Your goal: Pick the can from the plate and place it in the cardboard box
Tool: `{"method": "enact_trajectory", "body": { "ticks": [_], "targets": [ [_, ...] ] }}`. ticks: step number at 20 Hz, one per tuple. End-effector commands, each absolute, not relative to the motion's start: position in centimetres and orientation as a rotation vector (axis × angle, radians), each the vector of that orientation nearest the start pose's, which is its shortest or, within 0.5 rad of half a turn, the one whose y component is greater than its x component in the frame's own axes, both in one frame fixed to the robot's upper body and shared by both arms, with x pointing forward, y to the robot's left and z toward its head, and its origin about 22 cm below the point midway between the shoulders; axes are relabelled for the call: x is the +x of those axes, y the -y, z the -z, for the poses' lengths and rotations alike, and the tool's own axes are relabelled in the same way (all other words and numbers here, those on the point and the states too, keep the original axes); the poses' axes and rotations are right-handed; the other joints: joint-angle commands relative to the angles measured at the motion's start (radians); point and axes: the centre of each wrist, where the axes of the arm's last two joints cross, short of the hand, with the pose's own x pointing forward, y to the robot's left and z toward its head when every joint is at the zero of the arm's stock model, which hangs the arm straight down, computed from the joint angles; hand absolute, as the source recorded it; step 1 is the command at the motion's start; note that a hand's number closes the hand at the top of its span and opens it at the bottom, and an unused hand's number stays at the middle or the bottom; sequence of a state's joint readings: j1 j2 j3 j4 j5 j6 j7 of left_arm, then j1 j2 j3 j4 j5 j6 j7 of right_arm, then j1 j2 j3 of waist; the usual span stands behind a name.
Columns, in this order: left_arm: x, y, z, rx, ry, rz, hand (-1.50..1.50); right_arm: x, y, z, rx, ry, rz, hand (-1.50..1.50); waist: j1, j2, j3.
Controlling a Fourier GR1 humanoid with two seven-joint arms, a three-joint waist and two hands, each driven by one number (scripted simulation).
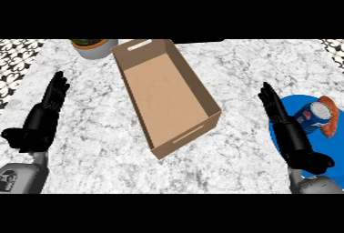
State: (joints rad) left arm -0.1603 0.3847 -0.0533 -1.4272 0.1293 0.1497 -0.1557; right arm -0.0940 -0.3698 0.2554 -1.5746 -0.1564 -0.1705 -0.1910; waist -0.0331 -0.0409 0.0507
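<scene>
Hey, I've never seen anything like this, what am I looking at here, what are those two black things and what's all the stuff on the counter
You are looking steeply down from a humanoid robot's head at a marble counter. The two black things are its hands on grey forearms: the left hand at the picture's left, the right hand at the right. Both are open with straight fingers and hold nothing. In the middle lies an open cardboard box, nothing in it. At the right edge a blue plate carries a blue can standing upright, with something orange beside it. At the top sits a grey pot with a plant.
</scene>
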Motion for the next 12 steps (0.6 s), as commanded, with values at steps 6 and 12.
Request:
{"method": "enact_trajectory", "body": {
  "ticks": [6, 12],
  "targets": [
    [26.3, -31.6, -1.0, 0.424, 1.514, 0.215, 0.0, 31.8, 32.6, -15.9, 0.114, 2.088, -0.129, -1.5, 0.059, 0.048, -0.048],
    [25.8, -29.2, -0.5, 0.356, 1.458, 0.189, 0.0, 30.3, 39.7, -8.5, -0.361, 1.839, 0.116, -1.5, 0.038, 0.044, -0.048]
  ]
}}
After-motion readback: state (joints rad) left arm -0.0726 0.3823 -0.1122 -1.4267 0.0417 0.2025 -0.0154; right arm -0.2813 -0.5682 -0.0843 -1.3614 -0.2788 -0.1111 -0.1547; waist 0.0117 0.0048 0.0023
